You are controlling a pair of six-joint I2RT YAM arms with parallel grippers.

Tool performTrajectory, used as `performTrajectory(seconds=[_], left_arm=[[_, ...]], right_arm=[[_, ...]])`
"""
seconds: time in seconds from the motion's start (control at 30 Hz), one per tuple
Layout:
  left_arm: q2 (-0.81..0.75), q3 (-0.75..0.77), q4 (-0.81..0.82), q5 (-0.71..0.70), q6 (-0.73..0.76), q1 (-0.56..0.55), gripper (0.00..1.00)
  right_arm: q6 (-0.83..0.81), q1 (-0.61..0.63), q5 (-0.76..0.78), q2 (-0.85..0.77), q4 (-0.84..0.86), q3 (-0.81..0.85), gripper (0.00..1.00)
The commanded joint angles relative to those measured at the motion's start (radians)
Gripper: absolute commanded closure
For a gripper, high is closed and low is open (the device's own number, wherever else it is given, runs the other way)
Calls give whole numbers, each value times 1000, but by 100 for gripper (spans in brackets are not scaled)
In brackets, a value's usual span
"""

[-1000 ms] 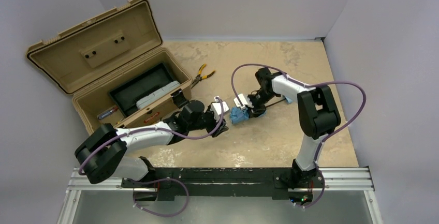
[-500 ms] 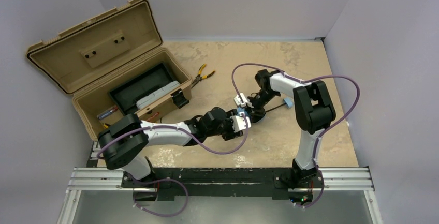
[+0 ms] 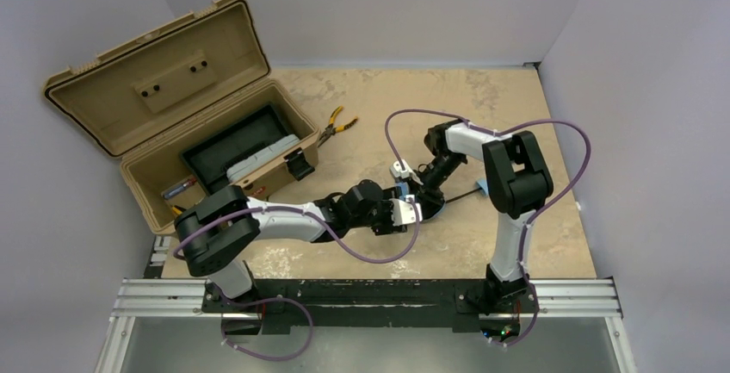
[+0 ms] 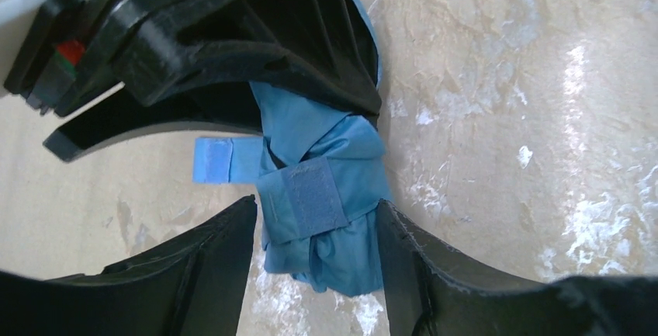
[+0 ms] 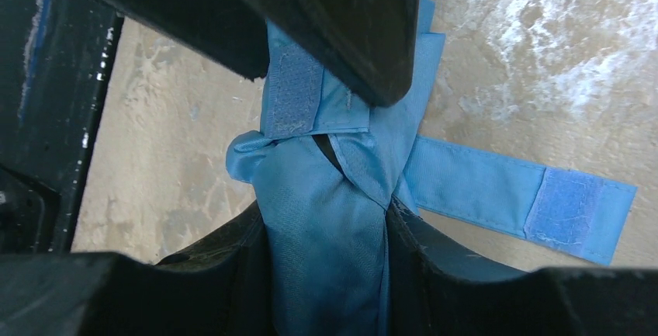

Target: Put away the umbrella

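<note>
Fabric of light sky blue is bunched into a crumpled, compact bundle, and this is the umbrella (image 4: 326, 235), folded down. A strap (image 5: 496, 177) of the same blue is seen trailing from the bundle, with a darker fastening patch (image 5: 570, 204) at its free end. A second patch (image 4: 310, 196) is carried on a band wrapped across the bundle's middle. In the overhead view a thin black shaft (image 3: 459, 193) is shown running out of the bundle away from the toolbox (image 3: 142, 185), ending at a small blue handle (image 3: 482, 187).

The umbrella is found at the mottled tan tabletop (image 3: 516, 115), outside the toolbox and well to the right of its open body. It is farther from the toolbox than the yellow-handled pliers (image 3: 336, 123), which are laid near the toolbox's right end.

The right gripper (image 5: 326, 219) is clenched on the bundle: the fabric is pinched between its two fingers (image 5: 225, 266) and the narrow gap is filled by it. The left gripper (image 4: 314, 206) is set around the same bundle from the toolbox side, its jaws held partly apart. The fabric is bracketed by both of its fingers (image 4: 209, 266), but whether it is also squeezed cannot be told. The two grippers are crowded close together over the bundle, so that little of the umbrella is left exposed from above.
</note>
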Motion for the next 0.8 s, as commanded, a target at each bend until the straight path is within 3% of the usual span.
performTrajectory(seconds=[0.0, 0.4, 0.5, 0.6, 0.77], left_arm=[[39, 45, 16, 68, -3, -6, 44], [183, 25, -3, 9, -78, -10, 51], [213, 30, -22, 9, -103, -10, 57], [242, 50, -72, 23, -118, -10, 74], [292, 53, -107, 38, -138, -9, 80]], right_arm=[[67, 17, 262, 126, 14, -104, 98], [92, 14, 255, 106, 66, -128, 97], [96, 5, 230, 95, 77, -123, 93], [91, -20, 186, 79, 69, -94, 88], [75, -62, 113, 49, 46, -38, 78]])
